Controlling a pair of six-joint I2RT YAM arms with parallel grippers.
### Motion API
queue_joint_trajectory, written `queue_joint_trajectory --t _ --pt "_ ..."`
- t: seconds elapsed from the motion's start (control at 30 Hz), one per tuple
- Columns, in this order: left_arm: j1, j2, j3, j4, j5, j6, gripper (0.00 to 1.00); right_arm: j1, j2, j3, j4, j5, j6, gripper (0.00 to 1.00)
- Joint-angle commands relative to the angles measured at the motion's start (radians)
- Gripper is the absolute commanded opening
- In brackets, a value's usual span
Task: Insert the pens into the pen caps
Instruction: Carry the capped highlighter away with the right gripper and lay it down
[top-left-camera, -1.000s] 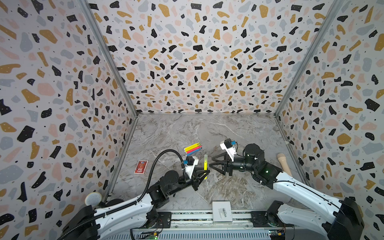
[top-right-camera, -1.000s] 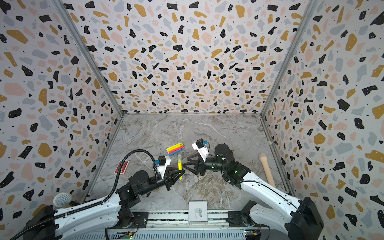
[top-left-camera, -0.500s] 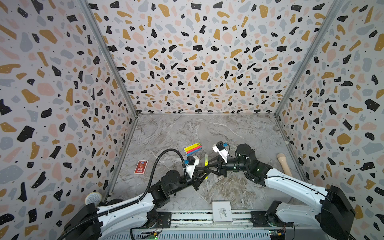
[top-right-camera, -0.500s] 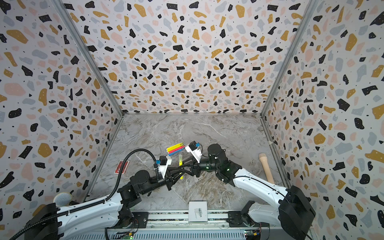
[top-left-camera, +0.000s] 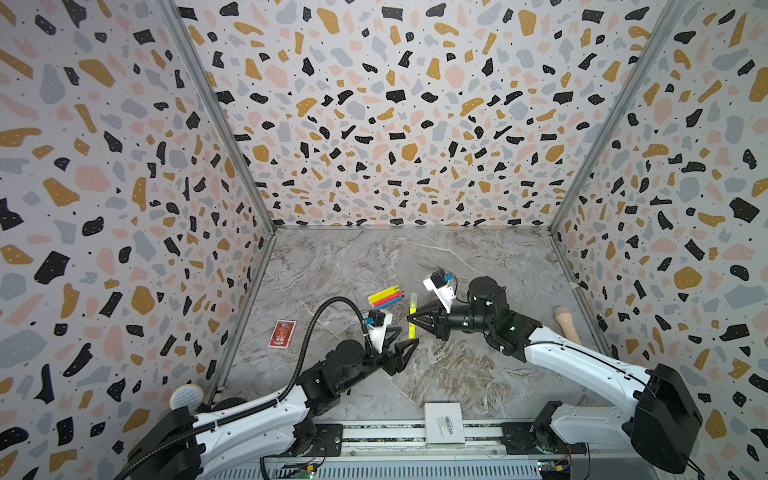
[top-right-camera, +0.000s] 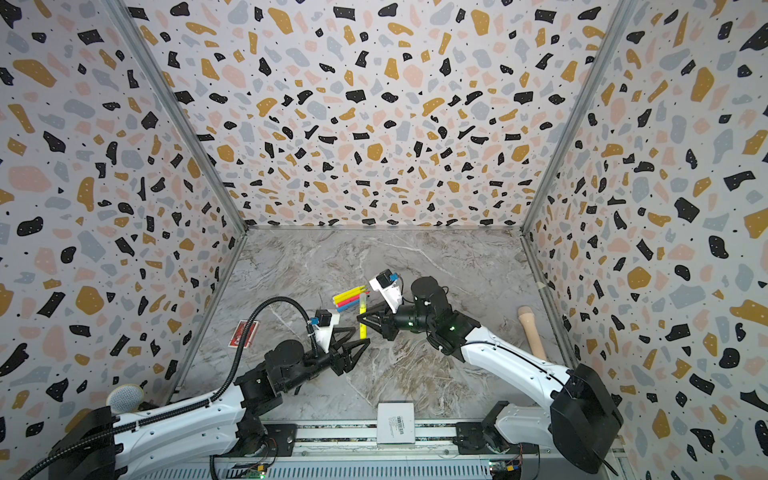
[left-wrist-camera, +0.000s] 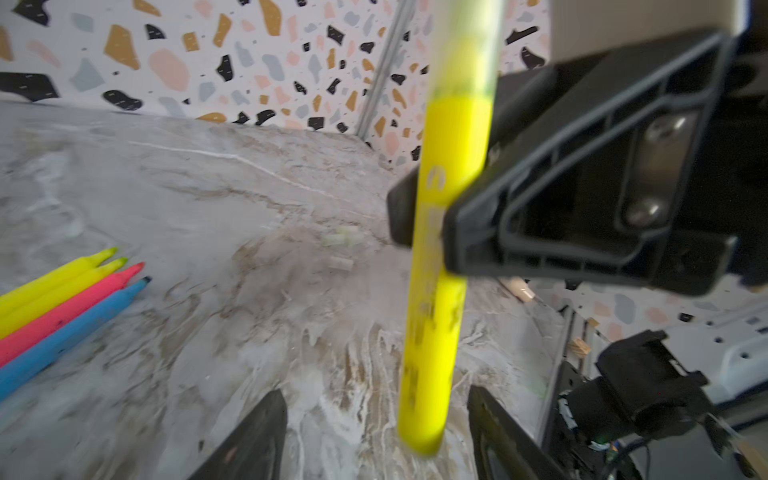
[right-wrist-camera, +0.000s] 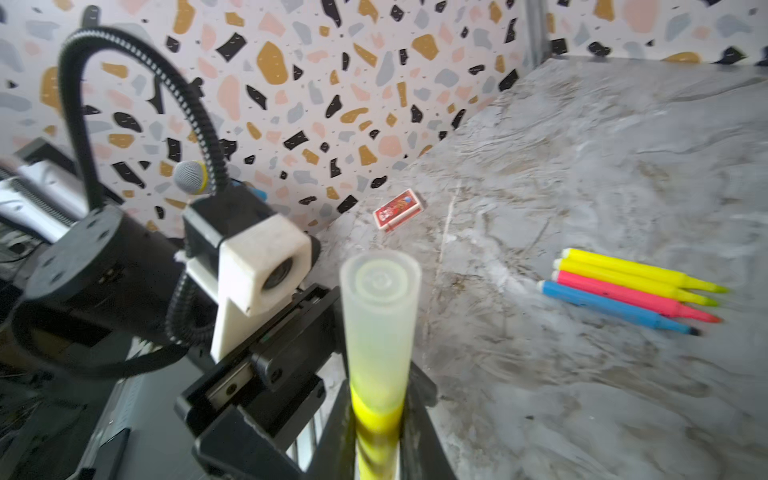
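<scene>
a red card pack (top-left-camera: 282, 333) lies near the left wall (top-left-camera: 124, 208), out of the way. four pens (top-left-camera: 385, 296), two yellow, one pink and one blue, lie side by side with bare tips, so four cappings look left. the left gripper (top-left-camera: 405, 336) stands spread and empty just under the fifth yellow pen (top-left-camera: 412, 330). that pen is upright above the marble table (top-left-camera: 457, 257) with its clear cap (right-wrist-camera: 378, 316) on, pinched by the clenched right gripper (top-left-camera: 410, 319). there is open floor behind and in front. a beige handle (top-left-camera: 566, 324) hugs the right wall (top-left-camera: 665, 208).
</scene>
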Motion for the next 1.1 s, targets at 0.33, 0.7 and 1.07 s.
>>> queue_joint_trajectory --t 0.33,0.7,1.07 --pt "0.001 -0.083 -0.095 -0.077 -0.154 -0.127 0.69 -0.323 0.596 0.651 -0.581 0.379 -0.153 0.07" --pt "0.001 -0.141 -0.104 -0.16 -0.165 -0.116 0.69 -0.433 1.053 1.241 -0.902 0.584 -0.181 0.05" --pt "0.001 -0.209 -0.106 -0.187 -0.157 -0.126 0.68 -0.469 1.224 1.465 -0.979 0.643 -0.185 0.07"
